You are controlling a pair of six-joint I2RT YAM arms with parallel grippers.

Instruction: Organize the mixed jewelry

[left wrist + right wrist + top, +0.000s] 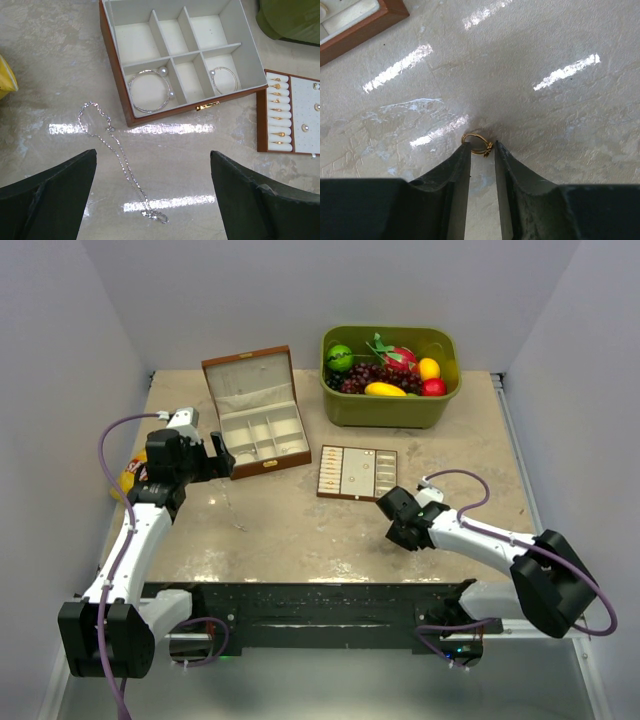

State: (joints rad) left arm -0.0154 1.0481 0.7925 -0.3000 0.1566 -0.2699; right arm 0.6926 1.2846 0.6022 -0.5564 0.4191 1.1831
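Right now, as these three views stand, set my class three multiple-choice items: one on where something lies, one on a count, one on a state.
1. Where does the fine chain lie?
A in a compartment
B on the table in front of the wooden box
C on the tray

2. How many compartments has the wooden box?
A four
B nine
C six

3. How is the left gripper?
A open, holding nothing
B shut on the chain
C shut on a bangle

Key: B, the chain lies loose on the table before the box's front wall; C, two rows of three show; A, its fingers stand wide apart with nothing between them.
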